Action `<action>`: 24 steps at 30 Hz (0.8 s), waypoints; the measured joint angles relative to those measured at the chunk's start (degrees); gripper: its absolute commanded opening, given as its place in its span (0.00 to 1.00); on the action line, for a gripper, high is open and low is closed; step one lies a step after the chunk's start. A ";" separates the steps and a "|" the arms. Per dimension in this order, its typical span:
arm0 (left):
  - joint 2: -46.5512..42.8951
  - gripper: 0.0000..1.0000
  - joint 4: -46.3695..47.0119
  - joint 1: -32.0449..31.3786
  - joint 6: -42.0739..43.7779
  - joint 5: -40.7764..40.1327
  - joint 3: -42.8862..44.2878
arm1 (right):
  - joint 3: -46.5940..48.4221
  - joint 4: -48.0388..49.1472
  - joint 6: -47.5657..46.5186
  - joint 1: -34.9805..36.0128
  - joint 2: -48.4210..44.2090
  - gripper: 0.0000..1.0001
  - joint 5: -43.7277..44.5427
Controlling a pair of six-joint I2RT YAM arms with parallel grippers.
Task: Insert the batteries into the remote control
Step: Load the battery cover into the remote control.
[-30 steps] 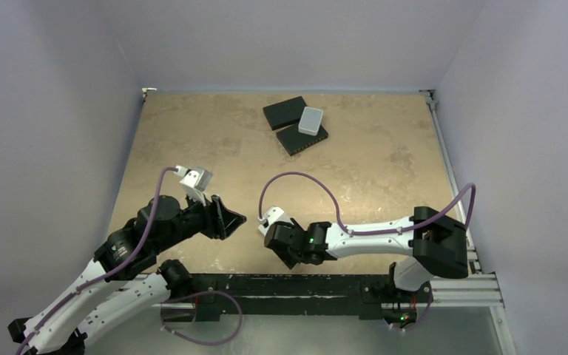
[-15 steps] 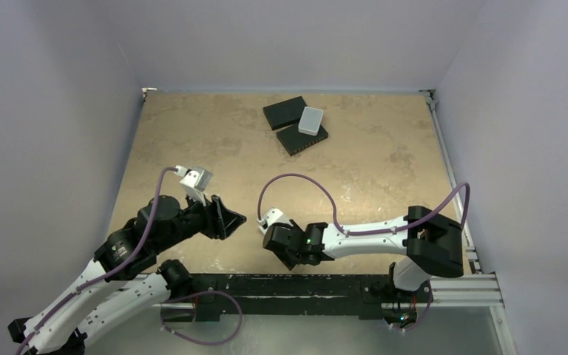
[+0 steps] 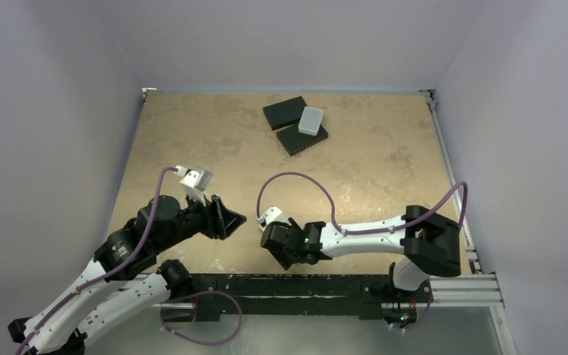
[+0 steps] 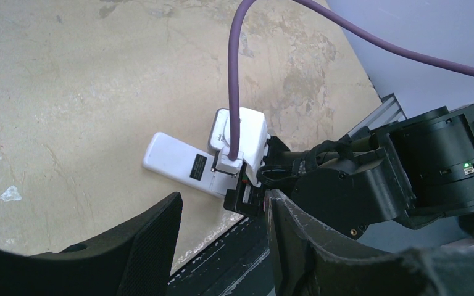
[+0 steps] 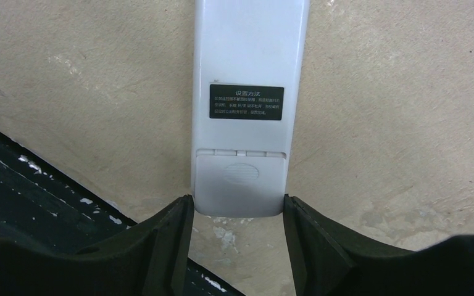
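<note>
Left end effector (image 4: 224,203): matte black fingers half open, nothing between them. Remote control (image 5: 247,61) lies flat and back-up on the mottled beige counter (image 3: 384,163), near its front edge. It is a smooth white plastic slab with a black label, and the battery cover with its oval thumb mark is in place. Right end effector (image 5: 237,206): part open, fingertips at the two corners of the cover end; can't tell if it's clamped.

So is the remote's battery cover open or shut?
Shut. In the right wrist view the battery cover sits flush in the white back of the remote control, below the black label.
</note>
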 measured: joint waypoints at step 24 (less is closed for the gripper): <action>2.21 0.52 0.07 0.00 -0.04 -0.11 0.00 | 0.42 -1.86 4.02 -0.02 -5.90 0.74 2.91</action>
